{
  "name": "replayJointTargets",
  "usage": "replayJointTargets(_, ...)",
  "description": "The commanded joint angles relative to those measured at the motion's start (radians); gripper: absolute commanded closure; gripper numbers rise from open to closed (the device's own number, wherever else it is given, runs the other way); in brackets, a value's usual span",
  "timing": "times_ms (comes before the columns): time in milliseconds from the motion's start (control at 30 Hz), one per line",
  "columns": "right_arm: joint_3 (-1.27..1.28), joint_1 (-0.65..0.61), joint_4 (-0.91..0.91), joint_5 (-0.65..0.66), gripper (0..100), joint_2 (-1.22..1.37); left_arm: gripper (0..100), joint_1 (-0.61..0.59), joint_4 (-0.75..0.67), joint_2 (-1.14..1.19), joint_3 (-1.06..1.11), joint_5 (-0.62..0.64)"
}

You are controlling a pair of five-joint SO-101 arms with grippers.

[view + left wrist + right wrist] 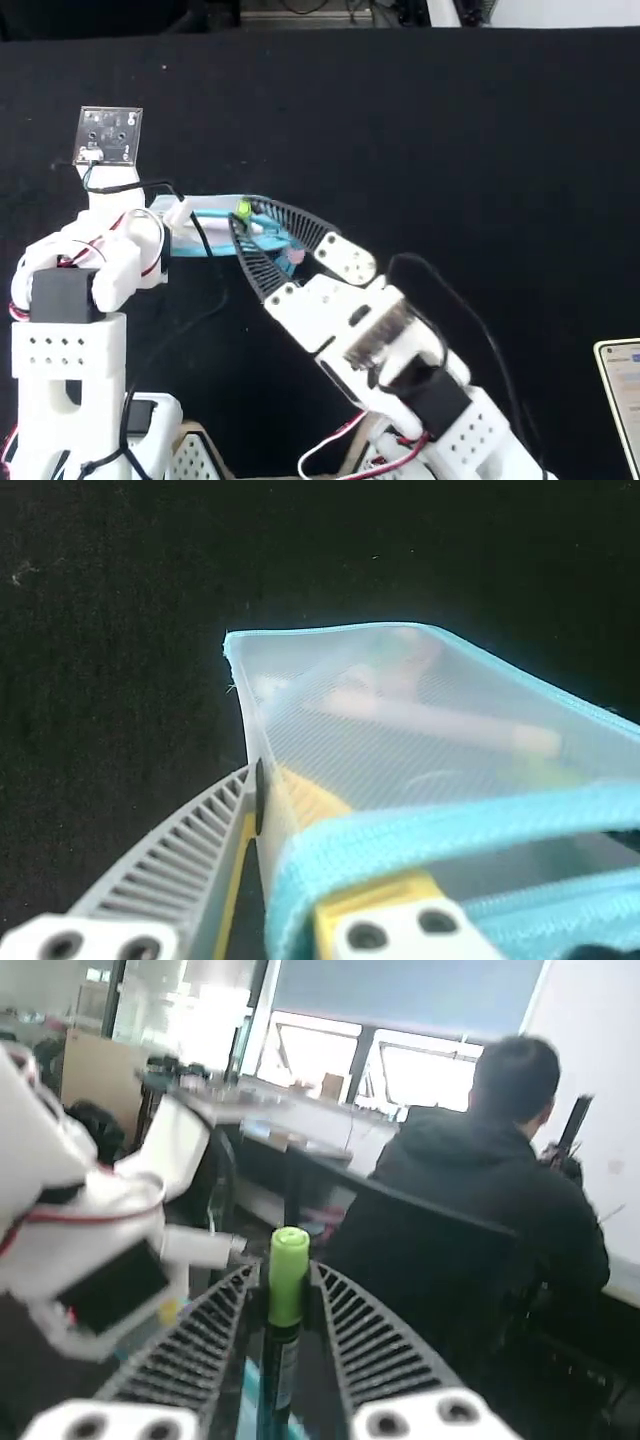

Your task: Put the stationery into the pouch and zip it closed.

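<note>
Black cloth covers the table (pixel 450 150) from edge to edge, and near its right edge lies a flat device (pixel 620 385) with a pale screen. Your left gripper (pixel 178 215) sits at the left end of the pouch (pixel 220 228), and its jaws are clamped onto that end. From the left wrist you see the grip up close: the left gripper (pixel 268 810) pinches the pouch (pixel 420 740) at its corner, with the grey ribbed finger (pixel 170 870) on the outside of the translucent wall. The blue zip band (pixel 450 830) runs along the edge nearest the camera. Through the mesh wall you can make out a long pale pen (pixel 440 725) lying inside, with other blurred shapes that cannot be told apart. Your right gripper (pixel 250 222) comes in from the lower right and meets the pouch at its right end. Its jaws are closed around a marker (pixel 243 210) with a green cap. The right wrist camera shows the right gripper (pixel 287 1290) with the marker (pixel 288 1270) upright between the two ribbed fingers (pixel 370 1350), cap past the fingertips. From above, the cap lies over the pouch's upper edge; you cannot tell whether it is inside.
</note>
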Motion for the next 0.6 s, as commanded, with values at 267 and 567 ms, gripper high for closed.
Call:
replayJointTargets(267, 0.077, -0.032, 0.074, -0.147, 96.2, -0.007, 97, 0.004, 0.002, -0.018, -0.012, -0.008)
replayJointTargets(567, -0.225, -0.164, 0.540, -0.147, 86.4, -0.005, 97, 0.004, 0.002, -0.018, -0.012, -0.008)
